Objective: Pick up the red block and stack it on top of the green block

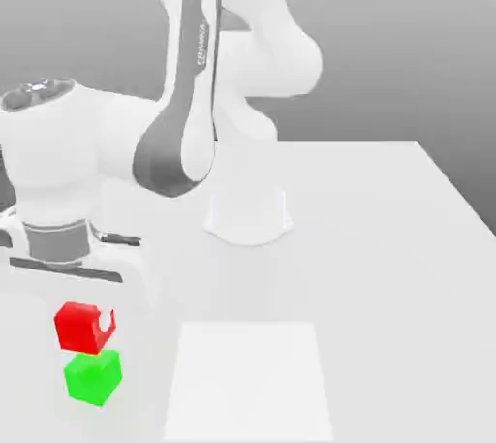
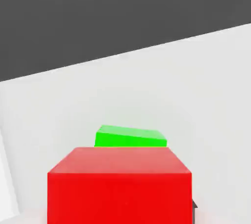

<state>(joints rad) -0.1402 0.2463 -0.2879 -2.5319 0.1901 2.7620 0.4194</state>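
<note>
While the white arm (image 1: 189, 92) bends down from its base toward the exterior view's left, its hand hangs upright over the near left part of the white tabletop (image 1: 387, 237), fingers pointing down. The gripper (image 1: 85, 327) is closed on the red block (image 1: 81, 326), which it holds clear of the surface; one finger (image 1: 107, 323) shows as a pale curved shape against the block's right face. Directly below, with a slim gap between them, the green block (image 1: 93, 377) sits on the tabletop near its front left corner. A paler square patch (image 1: 250, 381) lies flat on the table to the exterior view's right of the two blocks, close beside them but apart.

Seen from the hand view, the red block (image 2: 119, 185) sits close to the camera, squarely between the fingers, its top face level. Beyond its far edge, the green block (image 2: 130, 136) shows partly, resting on the white tabletop (image 2: 206, 90), whose far edge runs slanted against a dark grey backdrop.
</note>
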